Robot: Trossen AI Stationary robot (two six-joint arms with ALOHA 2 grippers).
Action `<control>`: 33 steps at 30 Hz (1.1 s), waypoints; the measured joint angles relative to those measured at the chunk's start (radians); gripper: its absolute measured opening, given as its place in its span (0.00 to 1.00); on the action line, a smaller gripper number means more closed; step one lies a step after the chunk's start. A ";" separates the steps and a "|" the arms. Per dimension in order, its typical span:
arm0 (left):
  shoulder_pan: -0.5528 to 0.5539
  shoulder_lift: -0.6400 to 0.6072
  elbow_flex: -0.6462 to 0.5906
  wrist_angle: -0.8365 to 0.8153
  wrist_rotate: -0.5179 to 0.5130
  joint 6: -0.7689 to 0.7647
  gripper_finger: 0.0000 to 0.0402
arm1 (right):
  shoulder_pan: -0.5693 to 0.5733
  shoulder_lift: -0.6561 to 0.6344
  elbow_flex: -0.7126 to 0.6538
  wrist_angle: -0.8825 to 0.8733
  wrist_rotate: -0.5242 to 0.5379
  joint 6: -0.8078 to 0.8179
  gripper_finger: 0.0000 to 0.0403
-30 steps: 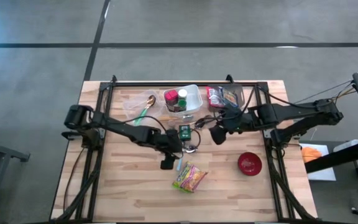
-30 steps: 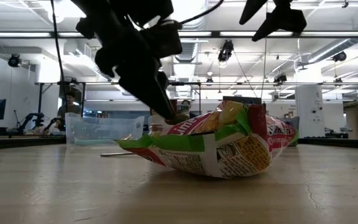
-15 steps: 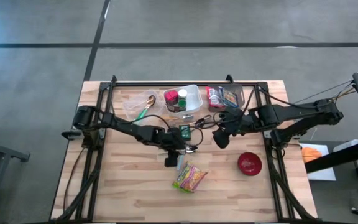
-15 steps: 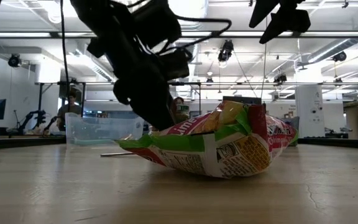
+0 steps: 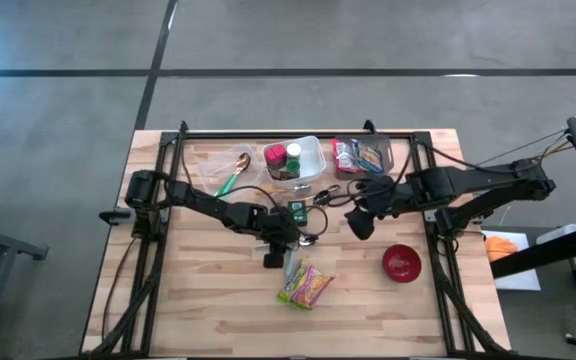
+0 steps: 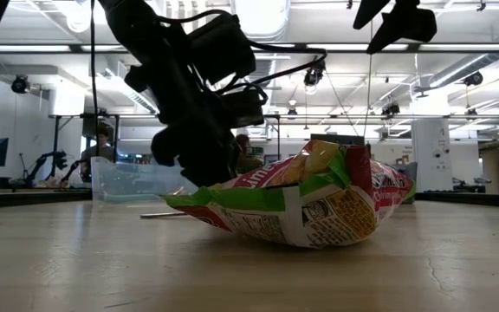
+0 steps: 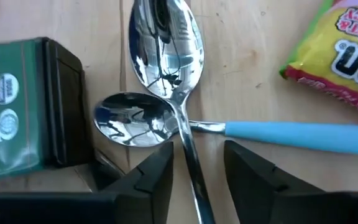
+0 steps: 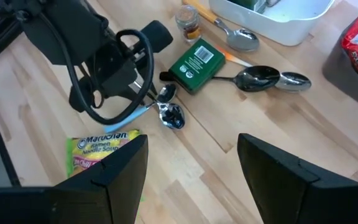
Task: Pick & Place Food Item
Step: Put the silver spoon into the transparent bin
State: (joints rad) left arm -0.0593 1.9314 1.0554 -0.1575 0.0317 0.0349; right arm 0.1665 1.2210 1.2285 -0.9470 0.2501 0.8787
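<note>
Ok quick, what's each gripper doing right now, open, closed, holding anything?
Left gripper: open, fingers either side of a metal spoon handle, not yet clamped.
Right gripper: open, holding nothing, above the table.

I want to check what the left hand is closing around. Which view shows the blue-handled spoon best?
The left wrist view: the blue-handled spoon fills it, crossing another spoon. The right wrist view shows it small; the high view barely; the low view hides it.
</note>
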 joint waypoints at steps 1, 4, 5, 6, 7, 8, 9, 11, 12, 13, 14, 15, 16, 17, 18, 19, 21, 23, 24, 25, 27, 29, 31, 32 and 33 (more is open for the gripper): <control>0.000 0.004 0.000 0.002 -0.003 0.012 0.32 | 0.000 -0.002 0.000 0.000 0.000 0.000 0.61; -0.001 0.017 0.002 0.008 -0.006 0.012 0.23 | 0.000 -0.011 0.000 0.001 0.000 0.007 0.61; -0.001 0.022 0.003 0.010 -0.006 0.010 0.19 | 0.000 -0.013 0.000 0.001 0.000 0.008 0.61; -0.001 0.028 0.004 0.012 -0.007 0.010 0.15 | 0.000 -0.014 0.000 0.000 0.000 0.008 0.61; -0.001 0.034 0.005 0.015 -0.007 0.005 0.10 | 0.000 -0.015 0.000 0.000 0.000 0.008 0.61; -0.001 0.036 0.005 0.014 -0.008 -0.003 0.05 | 0.000 -0.016 0.000 0.000 0.000 0.009 0.61; -0.001 0.036 0.005 0.013 -0.010 -0.018 0.03 | 0.000 -0.018 0.000 0.000 0.000 0.009 0.61; -0.001 0.037 0.005 0.013 -0.010 -0.035 0.02 | 0.000 -0.021 0.001 0.000 0.000 0.010 0.61; -0.001 0.032 0.004 0.011 -0.010 -0.037 0.02 | 0.000 -0.022 0.001 0.000 0.000 0.010 0.61; -0.001 0.029 0.004 0.008 -0.008 -0.040 0.02 | 0.000 -0.022 0.001 0.000 0.000 0.009 0.61; 0.000 0.026 0.005 0.006 -0.004 -0.040 0.01 | 0.000 -0.023 0.001 0.000 0.001 0.009 0.61; 0.000 0.018 0.005 0.002 0.005 -0.042 0.01 | 0.000 -0.024 0.001 0.001 0.002 0.008 0.61; 0.000 0.013 0.004 -0.003 0.015 -0.042 0.01 | 0.000 -0.024 0.002 0.001 0.002 0.006 0.61; 0.000 0.003 0.002 -0.007 0.030 -0.043 0.01 | 0.000 -0.024 0.002 0.000 0.002 0.005 0.61; 0.000 -0.007 0.001 -0.023 0.045 -0.049 0.01 | 0.000 -0.025 0.002 0.000 0.003 0.004 0.61; 0.001 -0.016 -0.002 -0.035 0.062 -0.059 0.01 | 0.000 -0.027 0.002 0.000 0.002 0.004 0.61; 0.000 -0.041 -0.004 -0.048 0.089 -0.080 0.01 | 0.000 -0.031 0.002 0.000 0.003 0.003 0.61; -0.001 -0.083 -0.004 -0.055 0.115 -0.093 0.00 | 0.000 -0.035 0.002 0.001 0.003 -0.004 0.61; -0.001 -0.103 -0.003 -0.060 0.126 -0.099 0.00 | 0.000 -0.035 0.002 0.000 0.003 -0.006 0.61; -0.002 -0.126 -0.003 -0.065 0.130 -0.107 0.00 | 0.000 -0.037 0.002 0.001 0.003 -0.009 0.61; -0.002 -0.168 -0.003 -0.081 0.130 -0.118 0.00 | 0.000 -0.042 0.002 0.000 0.003 -0.015 0.61; -0.002 -0.217 -0.003 -0.094 0.130 -0.142 0.00 | 0.000 -0.043 0.002 0.000 0.004 -0.019 0.61; 0.006 -0.277 -0.003 -0.105 0.130 -0.188 0.00 | 0.000 -0.046 0.002 0.001 0.005 -0.021 0.61; 0.014 -0.307 -0.003 -0.116 0.125 -0.216 0.00 | 0.000 -0.048 0.002 0.000 0.005 -0.022 0.61; 0.027 -0.337 -0.003 -0.131 0.116 -0.244 0.00 | 0.000 -0.050 0.002 0.003 0.006 -0.022 0.61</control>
State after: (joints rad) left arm -0.0328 1.5940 1.0527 -0.2884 0.1479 -0.2091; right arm 0.1661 1.1710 1.2304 -0.9444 0.2561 0.8562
